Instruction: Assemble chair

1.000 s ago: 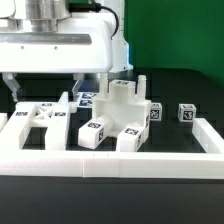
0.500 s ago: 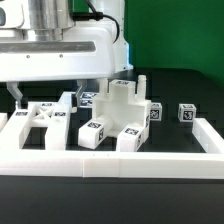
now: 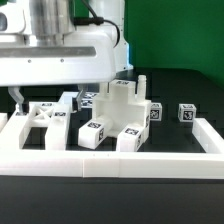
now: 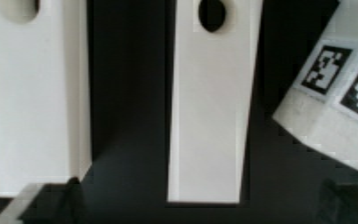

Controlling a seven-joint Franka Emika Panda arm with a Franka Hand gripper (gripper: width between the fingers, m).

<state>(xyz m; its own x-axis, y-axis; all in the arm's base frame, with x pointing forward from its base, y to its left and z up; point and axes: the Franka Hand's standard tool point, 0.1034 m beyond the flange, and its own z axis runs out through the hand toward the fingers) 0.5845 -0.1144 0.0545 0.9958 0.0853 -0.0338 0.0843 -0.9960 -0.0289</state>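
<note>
Parts lying inside the border wall [image 3: 60,160]
X-braced seat [image 3: 40,118] is sitting at the exterior view's left, slotted block [image 3: 118,112] beside it, small tagged block [image 3: 186,114] farther toward its right.

**Fig. Pose of the arm and hand.** Your arm ends in a metallic wrist [image 3: 45,18] that stands upright at the exterior view's left. It carries the broad white body of the hand [image 4: 202,203] level beneath it. The hand points straight down. Its jaws are spread wide, with nothing clasped between them. In the exterior view, one pale grey finger [image 3: 14,96] hangs below the body at its far end on the exterior view's left. In the wrist view, note the two dark fingertips [image 4: 48,203], set well apart.
</note>
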